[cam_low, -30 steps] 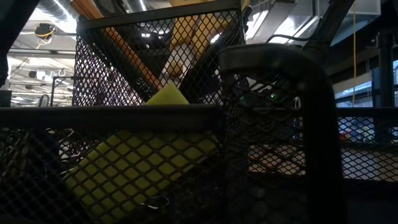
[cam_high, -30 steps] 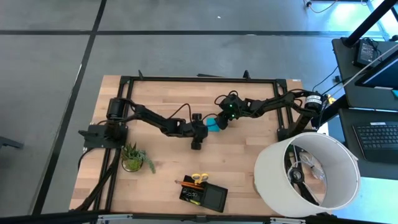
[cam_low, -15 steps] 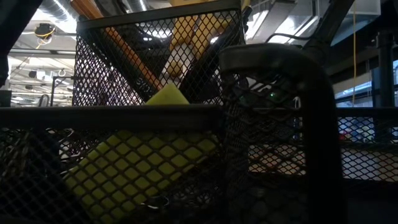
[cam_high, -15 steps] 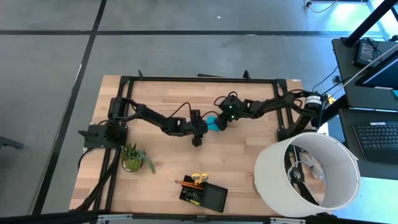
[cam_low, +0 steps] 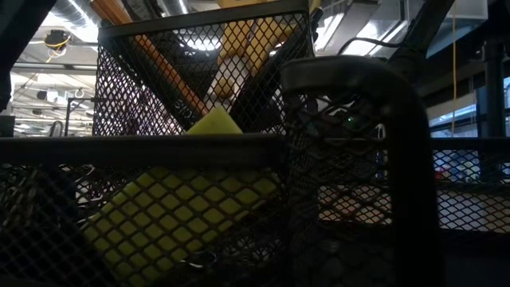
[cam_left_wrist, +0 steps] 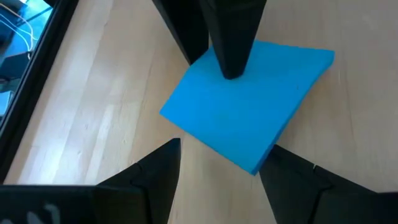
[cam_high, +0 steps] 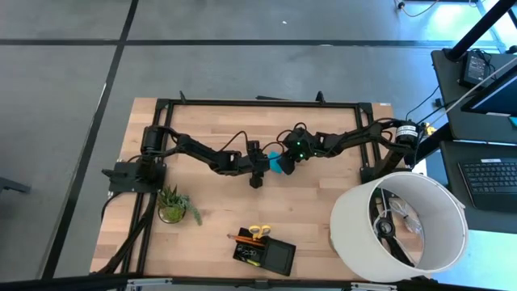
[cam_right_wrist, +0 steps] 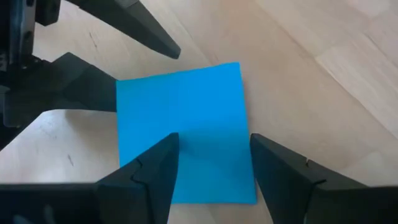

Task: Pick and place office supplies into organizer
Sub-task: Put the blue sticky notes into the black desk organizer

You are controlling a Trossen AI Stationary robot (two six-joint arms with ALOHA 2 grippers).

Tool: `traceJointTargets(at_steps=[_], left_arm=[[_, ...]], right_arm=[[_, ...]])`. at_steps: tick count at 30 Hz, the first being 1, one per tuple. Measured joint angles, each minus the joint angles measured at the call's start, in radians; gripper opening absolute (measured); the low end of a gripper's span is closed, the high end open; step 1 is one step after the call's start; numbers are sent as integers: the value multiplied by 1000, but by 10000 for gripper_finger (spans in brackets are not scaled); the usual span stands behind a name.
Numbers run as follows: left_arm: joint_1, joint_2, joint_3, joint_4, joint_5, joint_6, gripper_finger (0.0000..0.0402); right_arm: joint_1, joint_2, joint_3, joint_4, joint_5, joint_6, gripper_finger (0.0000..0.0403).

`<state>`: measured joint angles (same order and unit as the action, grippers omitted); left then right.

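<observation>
The blue note pad [cam_high: 276, 161] is held tilted above the surface, far from the organizer [cam_high: 265, 255]. Both grippers meet over it: my left gripper [cam_left_wrist: 214, 168] and right gripper [cam_right_wrist: 211, 165] each hold it between their fingers, about half open.

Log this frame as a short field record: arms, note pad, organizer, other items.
left gripper: half open, fingers either side of the note pad's near corner
right gripper: half open, holding the pad from the opposite side
note pad: blue, held tilted above the table's middle, between both grippers
organizer: near front edge, holds scissors and a pencil
plant: front left
lampshade: front right
pad in organizer: no
</observation>
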<state>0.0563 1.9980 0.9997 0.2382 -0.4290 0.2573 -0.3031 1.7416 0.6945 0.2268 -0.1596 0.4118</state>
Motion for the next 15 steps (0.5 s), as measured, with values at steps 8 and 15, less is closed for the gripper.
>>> traceJointTargets(at_steps=[8,15], left_arm=[[-1,-2,1,-22,58,-14,203],[-6,-2,1,-26,77,-50,202]], right_arm=[[-2,0,0,-10,0,-24,200],[1,0,1,-20,1,47,200]])
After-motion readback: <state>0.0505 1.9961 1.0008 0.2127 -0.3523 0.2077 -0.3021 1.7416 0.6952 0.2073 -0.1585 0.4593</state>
